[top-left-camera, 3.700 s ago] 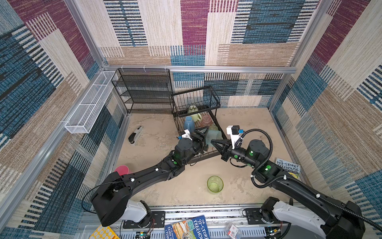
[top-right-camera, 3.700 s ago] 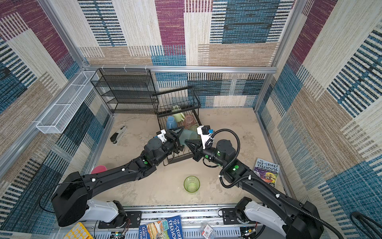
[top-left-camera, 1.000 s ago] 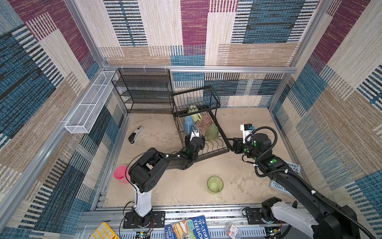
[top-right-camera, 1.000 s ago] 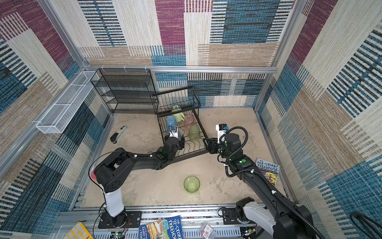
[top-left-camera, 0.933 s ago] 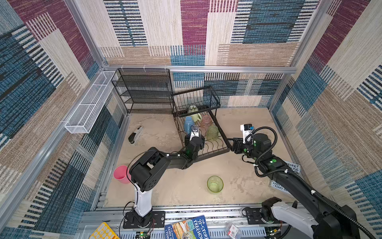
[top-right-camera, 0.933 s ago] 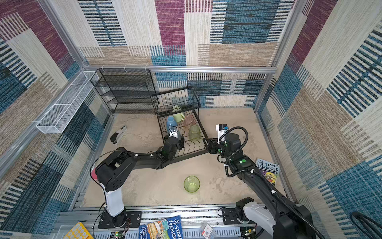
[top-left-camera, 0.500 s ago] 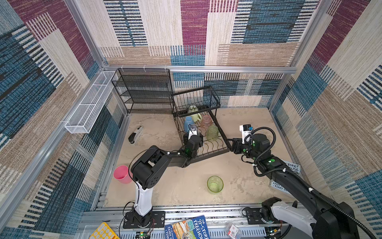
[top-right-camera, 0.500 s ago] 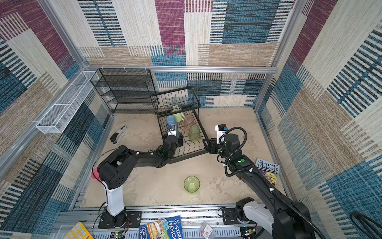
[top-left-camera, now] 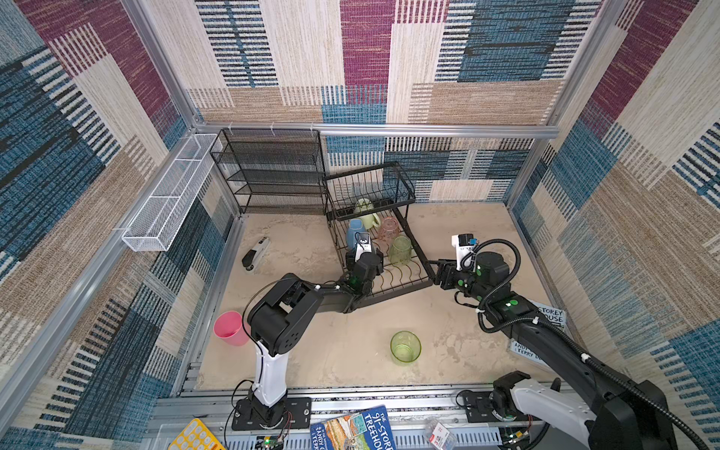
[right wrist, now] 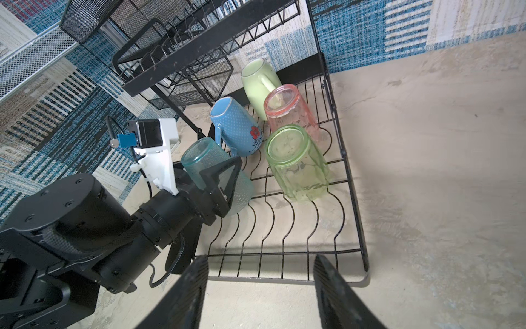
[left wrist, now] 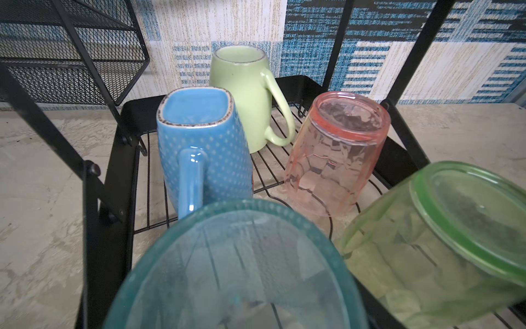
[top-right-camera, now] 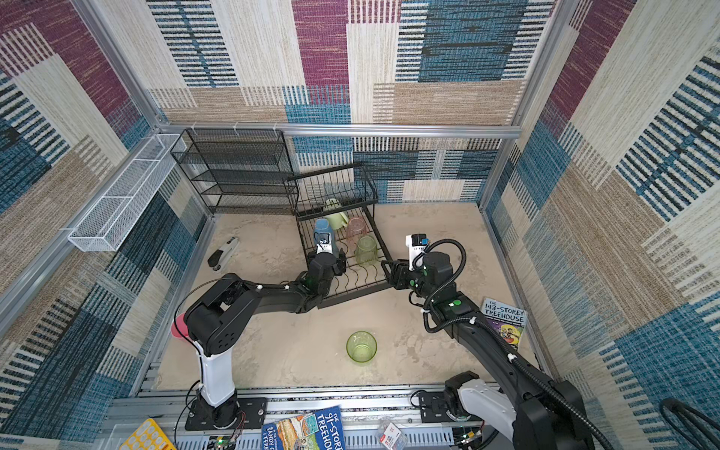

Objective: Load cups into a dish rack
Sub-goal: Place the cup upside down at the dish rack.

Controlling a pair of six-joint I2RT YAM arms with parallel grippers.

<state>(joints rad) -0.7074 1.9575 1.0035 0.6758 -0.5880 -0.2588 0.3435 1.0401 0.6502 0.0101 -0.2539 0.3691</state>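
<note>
**Inspector:** Where is the teal tumbler (right wrist: 199, 155)?

**Recorder:** Base up on the lower tier of the dish rack (right wrist: 270, 279), front row, between the jaws of the left end effector (right wrist: 220, 173). The near jaw lies against its wall. Whether the jaws are pressing or slack cannot be told.

**Inspector:** What has changed?

**Recorder:** A few seconds back both end effectors were crowded at the rack's front edge. The right end effector (right wrist: 259, 258) has since drawn off a little to the right, jaws apart and nothing in them. The left remains at the tumbler.

**Inspector:** And the other cups?

**Recorder:** Just beyond the left end effector are the blue mug (right wrist: 236, 128), the pale green mug (right wrist: 256, 82) and the pink tumbler (right wrist: 287, 111). The racked green tumbler (right wrist: 296, 165) stands beside it, on the right end effector's side. All are base up. Well in front of both end effectors, on the table (top-left-camera: 343, 311), are the loose green tumbler (top-left-camera: 405, 346) and the pink cup (top-left-camera: 230, 329).

**Inspector:** Your assessment?

**Recorder:** The teal looks placed, short only of a clean release. That would make five racked and two outstanding. The right end effector is free, so the loose green tumbler seems its likely next pick.
</note>
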